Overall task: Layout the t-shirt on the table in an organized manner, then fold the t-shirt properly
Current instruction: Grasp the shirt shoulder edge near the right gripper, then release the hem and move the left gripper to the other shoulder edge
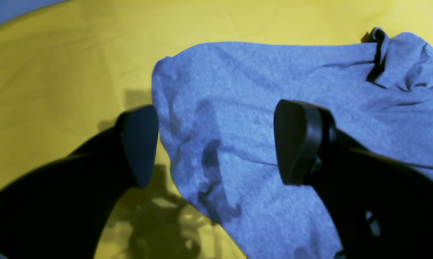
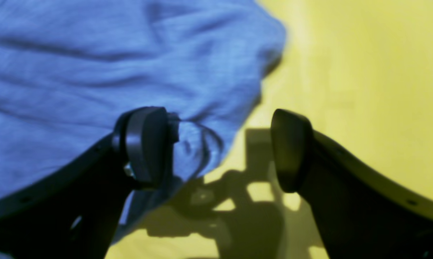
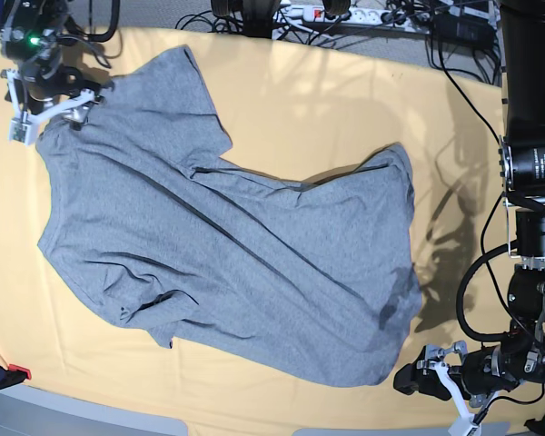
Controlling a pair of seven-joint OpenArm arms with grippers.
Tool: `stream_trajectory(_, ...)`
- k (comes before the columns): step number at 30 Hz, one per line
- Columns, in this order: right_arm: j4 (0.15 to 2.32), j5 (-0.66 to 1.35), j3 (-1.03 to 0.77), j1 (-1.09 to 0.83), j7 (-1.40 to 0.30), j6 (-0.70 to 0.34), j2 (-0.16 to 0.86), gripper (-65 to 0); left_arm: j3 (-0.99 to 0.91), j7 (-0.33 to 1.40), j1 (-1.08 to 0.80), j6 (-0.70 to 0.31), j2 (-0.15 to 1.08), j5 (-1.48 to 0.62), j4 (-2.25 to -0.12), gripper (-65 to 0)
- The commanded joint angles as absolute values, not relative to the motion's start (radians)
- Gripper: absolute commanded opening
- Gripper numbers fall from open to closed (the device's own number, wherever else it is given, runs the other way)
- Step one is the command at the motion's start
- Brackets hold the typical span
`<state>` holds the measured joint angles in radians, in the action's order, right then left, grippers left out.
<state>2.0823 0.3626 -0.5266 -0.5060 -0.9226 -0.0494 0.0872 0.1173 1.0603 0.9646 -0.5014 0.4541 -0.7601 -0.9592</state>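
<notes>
The heather-grey t-shirt (image 3: 227, 245) lies spread and wrinkled on the yellow table (image 3: 327, 100), plain side up, with no lettering showing. A dark shadow falls near its right end. My left gripper (image 3: 424, 381) is open at the shirt's front right corner. In the left wrist view (image 1: 216, 144) one finger (image 1: 297, 142) is over the fabric (image 1: 259, 90) and the other over bare cloth. My right gripper (image 3: 50, 116) is open at the shirt's far left corner. In the right wrist view (image 2: 220, 151) its left finger (image 2: 148, 147) is at the shirt's edge (image 2: 130, 64).
Cables and a power strip (image 3: 345, 14) run along the table's far edge. My left arm's black column (image 3: 531, 109) stands at the right side. A small red object (image 3: 15, 371) sits at the front left corner by the table's edge.
</notes>
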Motion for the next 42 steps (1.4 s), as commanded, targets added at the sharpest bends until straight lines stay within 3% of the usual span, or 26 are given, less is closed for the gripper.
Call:
stream_trajectory(1,2.076,0.392,-0.554,-0.497,-0.910,-0.069,0.097,-18.7,0.110,1.042,1.008,-0.501,0.458,-0.776,-0.975,-15.4)
stream_trajectory(6,1.969,0.548,-0.651,-0.456,-0.929,-0.163,0.094,-18.7,0.110,1.042,1.008,-0.501,0.460,-0.777,-0.975,-15.4)
stream_trajectory(11,1.858,0.725,-0.688,-0.420,-0.972,-0.336,0.094,-21.0,0.110,1.042,1.008,-0.502,0.460,-0.785,-0.975,-15.4)
stream_trajectory(14,1.845,0.741,-0.688,-0.411,-0.973,-0.416,0.095,-37.4,0.110,1.066,1.009,-0.506,0.460,-0.820,-0.975,-15.4)
stream_trajectory(17,1.846,0.750,-0.688,-0.404,-0.985,-0.496,0.101,-62.6,0.110,1.135,1.009,-0.587,0.466,-0.929,-0.975,-15.4)
stream_trajectory(18,1.851,0.765,-0.688,-0.404,-0.995,-0.525,0.104,-65.0,0.110,1.163,1.009,-0.612,0.469,-0.983,-0.975,-15.4)
stream_trajectory(24,1.973,0.815,-0.701,-0.409,-1.031,-0.622,0.123,-65.0,0.108,1.384,1.008,-0.698,0.474,-1.322,-0.975,-15.4)
stream_trajectory(26,2.041,0.813,-0.718,-0.422,-1.033,-0.621,0.127,-65.0,0.109,1.396,1.007,-0.698,0.477,-1.454,-0.975,-15.4)
stream_trajectory(29,2.128,0.807,-0.743,-0.450,-1.033,-0.617,0.132,-65.0,0.109,1.396,1.003,-0.698,0.488,-1.484,-0.975,-15.6)
stream_trajectory(37,2.158,0.615,-0.772,-0.471,-1.004,-0.467,0.136,-65.0,0.110,1.396,0.929,-0.687,0.505,-1.484,-1.002,-15.6)
stream_trajectory(42,2.158,0.542,-0.772,-0.471,-0.999,-0.377,0.136,-65.0,0.110,1.396,0.817,-0.665,0.508,-1.484,-1.152,-15.6)
